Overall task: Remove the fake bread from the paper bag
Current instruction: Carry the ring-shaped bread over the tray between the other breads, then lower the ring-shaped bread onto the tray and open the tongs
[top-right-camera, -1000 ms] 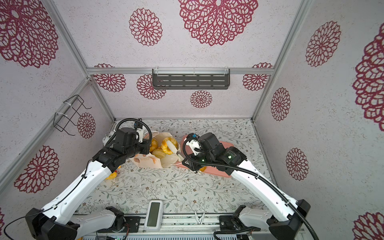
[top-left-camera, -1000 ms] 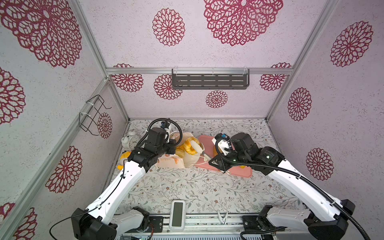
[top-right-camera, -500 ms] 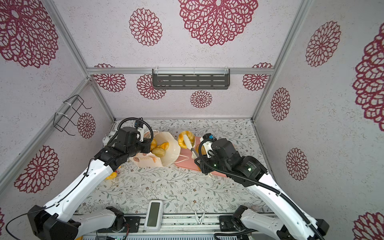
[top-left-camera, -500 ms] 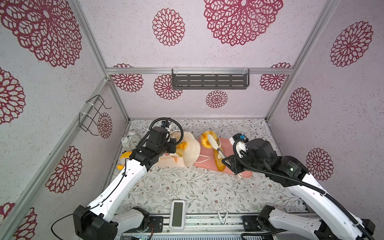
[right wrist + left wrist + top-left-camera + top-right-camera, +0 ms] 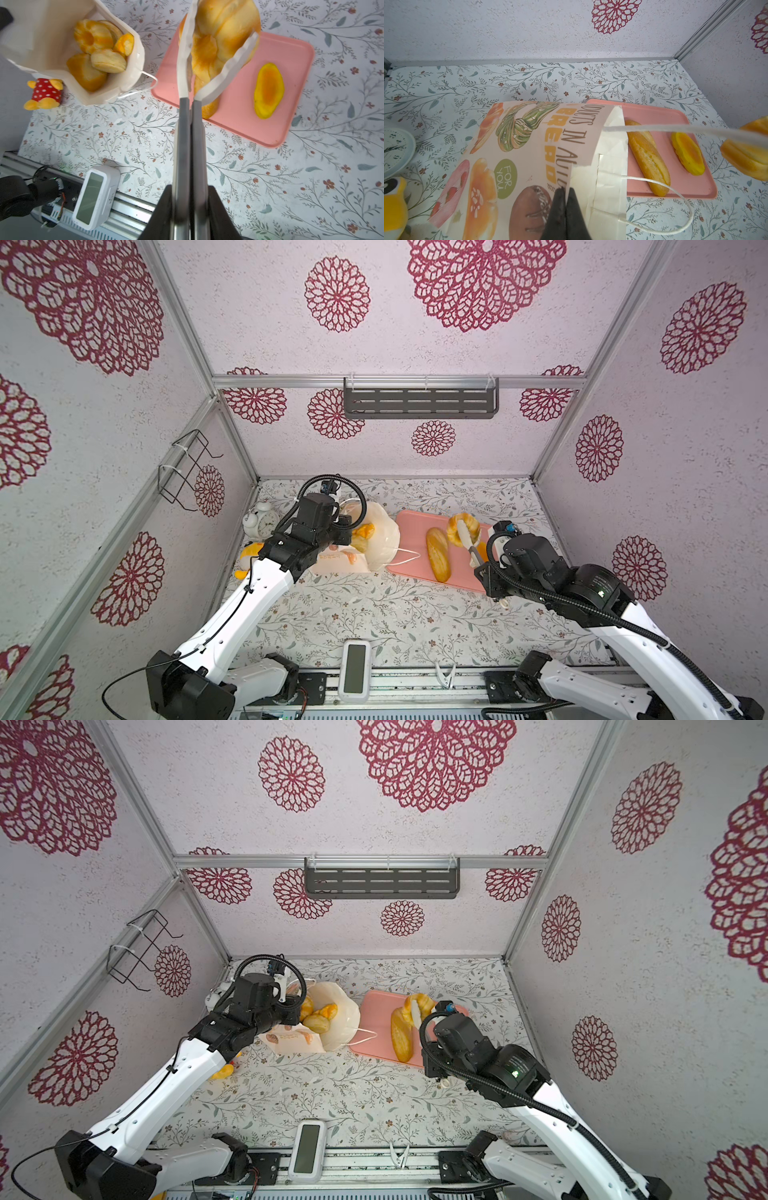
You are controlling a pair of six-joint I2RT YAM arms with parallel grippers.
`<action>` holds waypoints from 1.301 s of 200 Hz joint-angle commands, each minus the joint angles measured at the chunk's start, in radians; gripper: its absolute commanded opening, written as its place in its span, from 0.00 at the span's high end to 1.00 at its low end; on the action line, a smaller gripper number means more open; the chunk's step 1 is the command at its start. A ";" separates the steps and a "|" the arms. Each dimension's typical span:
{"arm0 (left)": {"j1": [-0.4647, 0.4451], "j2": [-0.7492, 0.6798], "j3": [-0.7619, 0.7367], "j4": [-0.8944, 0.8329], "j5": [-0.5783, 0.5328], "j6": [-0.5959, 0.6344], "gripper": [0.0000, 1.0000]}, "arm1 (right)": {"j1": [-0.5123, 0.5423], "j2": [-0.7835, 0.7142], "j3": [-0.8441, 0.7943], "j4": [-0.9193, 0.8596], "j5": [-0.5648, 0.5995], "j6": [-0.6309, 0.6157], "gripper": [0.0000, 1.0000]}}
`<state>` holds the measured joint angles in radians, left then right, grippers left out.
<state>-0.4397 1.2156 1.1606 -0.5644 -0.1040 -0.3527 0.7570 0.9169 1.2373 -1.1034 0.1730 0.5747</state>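
Left arm (image 5: pixel 249 605) reaches toward one o'clock; left gripper (image 5: pixel 564 190) pinched tight on the paper bag (image 5: pixel 529 145). Right arm (image 5: pixel 646 624) reaches toward ten o'clock; right gripper (image 5: pixel 190 187) clamped on tongs (image 5: pixel 185 124).

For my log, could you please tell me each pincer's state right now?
Left pincer: closed on the rim of the paper bag.
Right pincer: closed on tongs gripping a ring bun.

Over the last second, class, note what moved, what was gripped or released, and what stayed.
The right gripper, shut on tongs, swung right from the bag to above the tray, carrying a ring bun out in the tongs. Nothing was let go. The left gripper stayed shut on the bag's rim; bag and tray kept their places.
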 commanded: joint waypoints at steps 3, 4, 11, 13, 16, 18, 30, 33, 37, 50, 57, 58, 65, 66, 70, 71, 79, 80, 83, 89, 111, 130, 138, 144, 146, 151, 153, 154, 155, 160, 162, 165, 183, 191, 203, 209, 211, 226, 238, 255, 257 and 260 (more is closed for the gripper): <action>-0.001 -0.021 -0.012 0.025 -0.016 -0.012 1.00 | -0.048 0.002 -0.028 0.015 0.056 -0.027 1.00; -0.001 -0.022 -0.013 0.025 -0.017 -0.011 1.00 | -0.052 0.003 -0.030 0.016 0.054 -0.029 1.00; -0.001 -0.026 -0.017 0.026 -0.017 -0.015 1.00 | -0.079 0.009 -0.043 0.030 0.033 -0.042 1.00; -0.001 -0.027 -0.018 0.027 -0.016 -0.015 1.00 | -0.085 0.009 -0.047 0.036 0.025 -0.047 1.00; -0.001 -0.029 -0.020 0.028 -0.016 -0.015 1.00 | -0.099 0.011 -0.053 0.045 0.014 -0.053 1.00; -0.002 -0.030 -0.021 0.029 -0.015 -0.015 1.00 | -0.108 0.013 -0.056 0.052 0.006 -0.057 1.00; -0.001 -0.039 -0.029 0.031 -0.015 -0.017 1.00 | -0.156 0.027 -0.077 0.092 -0.041 -0.086 1.00; -0.001 -0.040 -0.031 0.032 -0.014 -0.017 1.00 | -0.167 0.034 -0.080 0.101 -0.049 -0.093 1.00; -0.001 -0.042 -0.033 0.032 -0.016 -0.017 1.00 | -0.180 0.043 -0.083 0.111 -0.059 -0.103 1.00; -0.001 -0.050 -0.037 0.030 -0.017 -0.017 1.00 | -0.215 0.084 -0.088 0.140 -0.084 -0.135 1.00; -0.001 -0.055 -0.039 0.028 -0.018 -0.015 1.00 | -0.230 0.106 -0.088 0.155 -0.096 -0.150 1.00; -0.001 -0.054 -0.039 0.028 -0.018 -0.015 1.00 | -0.232 0.108 -0.088 0.157 -0.098 -0.152 1.00; -0.001 -0.059 -0.040 0.027 -0.020 -0.014 1.00 | -0.246 0.130 -0.088 0.173 -0.108 -0.166 1.00; -0.001 -0.059 -0.041 0.026 -0.019 -0.014 1.00 | -0.248 0.134 -0.088 0.176 -0.109 -0.168 1.00; -0.001 -0.062 -0.042 0.024 -0.021 -0.013 1.00 | -0.257 0.145 -0.090 0.187 -0.118 -0.174 1.00; -0.002 -0.063 -0.042 0.024 -0.022 -0.013 1.00 | -0.257 0.145 -0.090 0.187 -0.118 -0.174 1.00; -0.001 -0.069 -0.046 0.020 -0.027 -0.009 1.00 | -0.274 0.167 -0.091 0.206 -0.134 -0.187 1.00; -0.001 -0.069 -0.047 0.020 -0.028 -0.009 1.00 | -0.276 0.169 -0.091 0.209 -0.137 -0.188 1.00; 0.000 -0.072 -0.048 0.020 -0.029 -0.008 1.00 | -0.282 0.178 -0.093 0.217 -0.145 -0.192 1.00; 0.000 -0.076 -0.053 0.020 -0.032 -0.008 1.00 | -0.294 0.192 -0.093 0.229 -0.158 -0.200 1.00; -0.001 -0.092 -0.069 0.025 -0.036 -0.006 1.00 | -0.342 0.242 -0.097 0.264 -0.199 -0.222 1.00; 0.000 -0.100 -0.078 0.028 -0.040 -0.005 1.00 | -0.378 0.282 -0.098 0.296 -0.239 -0.237 1.00; 0.000 -0.100 -0.081 0.029 -0.040 -0.003 1.00 | -0.392 0.300 -0.100 0.309 -0.255 -0.243 1.00; 0.000 -0.100 -0.082 0.029 -0.039 -0.002 1.00 | -0.403 0.314 -0.102 0.318 -0.271 -0.248 1.00; 0.000 -0.100 -0.082 0.029 -0.039 -0.003 1.00 | -0.407 0.319 -0.102 0.321 -0.276 -0.250 1.00; -0.001 -0.100 -0.082 0.029 -0.038 -0.002 1.00 | -0.414 0.332 -0.103 0.327 -0.288 -0.255 1.00; 0.000 -0.100 -0.082 0.029 -0.037 -0.001 1.00 | -0.417 0.336 -0.104 0.330 -0.294 -0.257 1.00; 0.000 -0.099 -0.082 0.029 -0.037 -0.001 1.00 | -0.418 0.338 -0.105 0.332 -0.297 -0.257 1.00; 0.000 -0.099 -0.082 0.029 -0.037 -0.001 1.00 | -0.420 0.341 -0.105 0.333 -0.300 -0.258 1.00; 0.000 -0.099 -0.082 0.029 -0.036 0.000 1.00 | -0.427 0.351 -0.107 0.340 -0.312 -0.260 1.00; 0.000 -0.099 -0.082 0.030 -0.037 0.000 1.00 | -0.430 0.356 -0.107 0.342 -0.318 -0.261 1.00; 0.001 -0.097 -0.082 0.030 -0.037 0.000 1.00 | -0.433 0.361 -0.108 0.345 -0.324 -0.262 1.00; 0.000 -0.097 -0.082 0.029 -0.034 0.004 1.00 | -0.449 0.384 -0.110 0.361 -0.354 -0.265 1.00; 0.001 -0.097 -0.082 0.029 -0.034 0.006 1.00 | -0.455 0.393 -0.114 0.367 -0.362 -0.264 1.00; 0.000 -0.099 -0.082 0.029 -0.034 0.008 1.00 | -0.466 0.405 -0.117 0.373 -0.379 -0.267 1.00; 0.001 -0.099 -0.082 0.029 -0.033 0.008 1.00 | -0.472 0.412 -0.120 0.377 -0.389 -0.270 1.00; 0.000 -0.099 -0.082 0.031 -0.032 0.008 1.00 | -0.474 0.415 -0.121 0.379 -0.393 -0.272 1.00; 0.000 -0.099 -0.085 0.035 -0.021 0.007 1.00 | -0.481 0.432 -0.131 0.395 -0.421 -0.280 1.00; 0.000 -0.099 -0.088 0.040 -0.013 0.004 1.00 | -0.488 0.445 -0.134 0.399 -0.426 -0.286 1.00; 0.001 -0.099 -0.090 0.041 -0.006 0.003 1.00 | -0.496 0.466 -0.133 0.397 -0.425 -0.298 1.00; 0.000 -0.099 -0.090 0.041 -0.006 0.003 1.00 | -0.496 0.468 -0.133 0.397 -0.425 -0.299 1.00; 0.000 -0.100 -0.090 0.041 -0.006 0.004 1.00 | -0.498 0.470 -0.133 0.396 -0.423 -0.302 1.00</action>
<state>-0.4397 1.1297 1.0832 -0.5438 -0.1169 -0.3519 0.2703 1.3750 1.0985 -0.7361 -0.2142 0.3138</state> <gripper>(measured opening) 0.039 0.266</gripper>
